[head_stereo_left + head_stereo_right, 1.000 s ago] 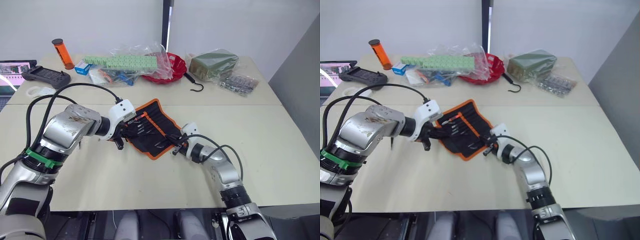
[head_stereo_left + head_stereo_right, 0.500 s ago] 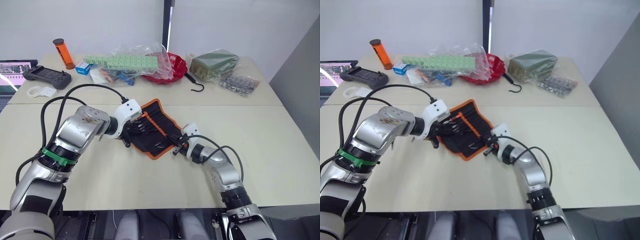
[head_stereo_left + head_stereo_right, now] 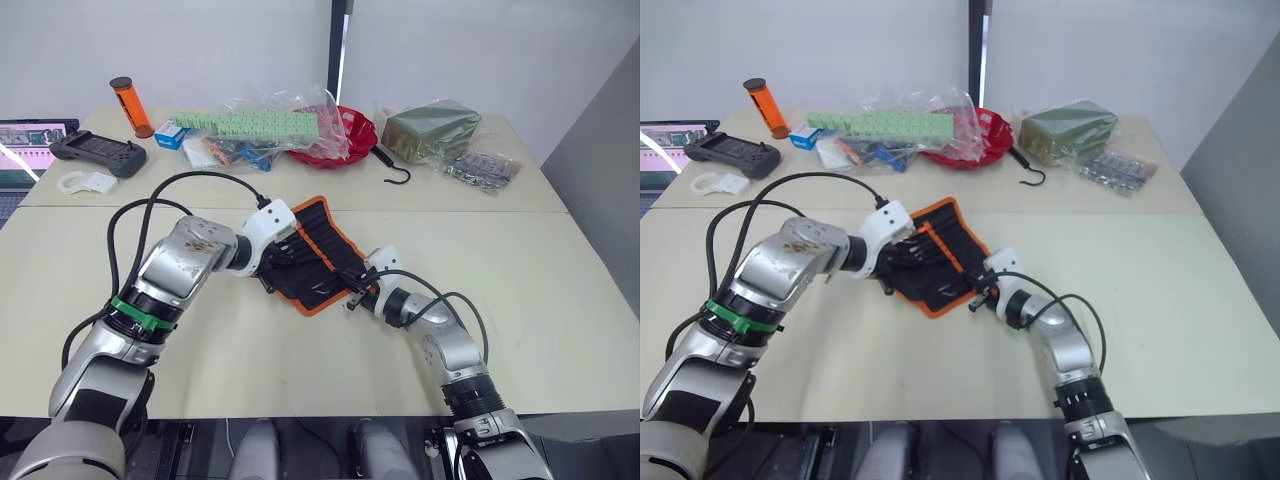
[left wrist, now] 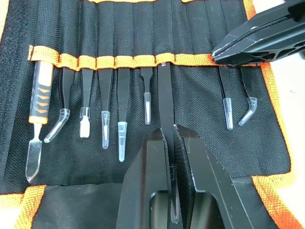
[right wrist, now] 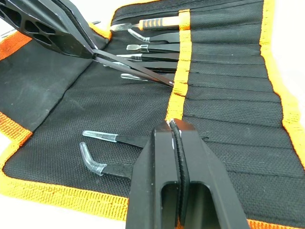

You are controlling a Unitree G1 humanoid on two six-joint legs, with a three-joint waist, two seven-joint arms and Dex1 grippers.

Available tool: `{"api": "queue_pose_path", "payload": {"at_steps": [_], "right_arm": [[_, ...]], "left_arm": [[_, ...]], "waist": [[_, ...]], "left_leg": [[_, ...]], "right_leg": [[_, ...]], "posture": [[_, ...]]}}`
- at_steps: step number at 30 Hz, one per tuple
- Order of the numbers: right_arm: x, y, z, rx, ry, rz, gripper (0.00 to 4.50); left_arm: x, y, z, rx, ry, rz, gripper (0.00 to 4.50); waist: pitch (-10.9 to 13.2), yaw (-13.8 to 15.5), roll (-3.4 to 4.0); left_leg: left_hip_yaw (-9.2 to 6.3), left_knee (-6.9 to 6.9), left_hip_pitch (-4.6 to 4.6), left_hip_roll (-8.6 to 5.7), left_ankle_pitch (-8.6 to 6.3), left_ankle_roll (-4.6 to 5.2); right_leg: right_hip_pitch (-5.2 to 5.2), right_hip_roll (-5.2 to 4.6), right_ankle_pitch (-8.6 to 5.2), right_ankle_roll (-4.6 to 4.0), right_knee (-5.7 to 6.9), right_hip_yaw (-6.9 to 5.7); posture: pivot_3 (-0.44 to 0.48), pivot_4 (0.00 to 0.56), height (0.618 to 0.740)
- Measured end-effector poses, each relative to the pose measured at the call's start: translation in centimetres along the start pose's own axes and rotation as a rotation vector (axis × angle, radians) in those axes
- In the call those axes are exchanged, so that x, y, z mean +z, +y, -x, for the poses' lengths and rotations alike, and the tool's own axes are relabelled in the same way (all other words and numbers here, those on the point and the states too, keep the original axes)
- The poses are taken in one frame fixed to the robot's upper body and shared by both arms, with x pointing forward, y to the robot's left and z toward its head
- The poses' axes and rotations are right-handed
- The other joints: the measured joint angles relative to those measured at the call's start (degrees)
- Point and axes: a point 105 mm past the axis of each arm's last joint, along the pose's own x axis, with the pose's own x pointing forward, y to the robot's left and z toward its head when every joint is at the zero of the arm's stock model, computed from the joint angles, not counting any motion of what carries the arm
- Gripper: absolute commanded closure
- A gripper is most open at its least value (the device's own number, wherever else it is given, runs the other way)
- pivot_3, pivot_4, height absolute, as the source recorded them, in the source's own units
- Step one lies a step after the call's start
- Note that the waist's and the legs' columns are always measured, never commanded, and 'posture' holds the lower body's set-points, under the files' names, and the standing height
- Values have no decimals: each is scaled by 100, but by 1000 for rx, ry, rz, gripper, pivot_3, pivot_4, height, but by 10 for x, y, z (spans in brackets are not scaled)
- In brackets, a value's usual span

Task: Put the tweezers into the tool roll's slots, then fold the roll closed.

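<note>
Two grippers crowd the open black fabric tool roll (image 3: 318, 262) on the surface: left gripper (image 4: 170, 143) clamps one slim black tweezer (image 4: 165, 102) at the orange strip (image 4: 125, 61); right gripper (image 5: 177, 138) pinches the strip, fingers together.

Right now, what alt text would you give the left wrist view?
The left pincer is shut on a black tweezer, its tip at the orange strip of the open tool roll. Six tools sit in slots to one side, two to the other, near the right pincer.
</note>
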Motion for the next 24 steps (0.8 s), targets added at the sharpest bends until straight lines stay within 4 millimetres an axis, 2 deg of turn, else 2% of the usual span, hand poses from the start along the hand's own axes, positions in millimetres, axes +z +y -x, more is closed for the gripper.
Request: {"api": "queue_pose_path", "payload": {"at_steps": [8,16,24], "right_arm": [[0,-1,1,-2,2,1,4500],[-1,-1,1,-4,5,0,4500],[-1,-1,2,-6,6,-1,4500]], "left_arm": [[-4,-2,-8,4,-10,-34,4452],[-7,0,-27,0,-47,-124,4452],[-6,0,-43,0,-99,-130,4452]], "waist": [[-1,28,0],[-3,40,0],[-4,49,0]], "left_leg": [[0,2,2,0,0,0],[0,3,4,0,0,0],[0,6,3,-1,0,1]], "right_leg": [[2,0,1,1,1,1],[3,0,2,0,2,0],[4,0,2,0,4,0]], "posture": [[0,150,740],[0,150,740],[0,150,740]]}}
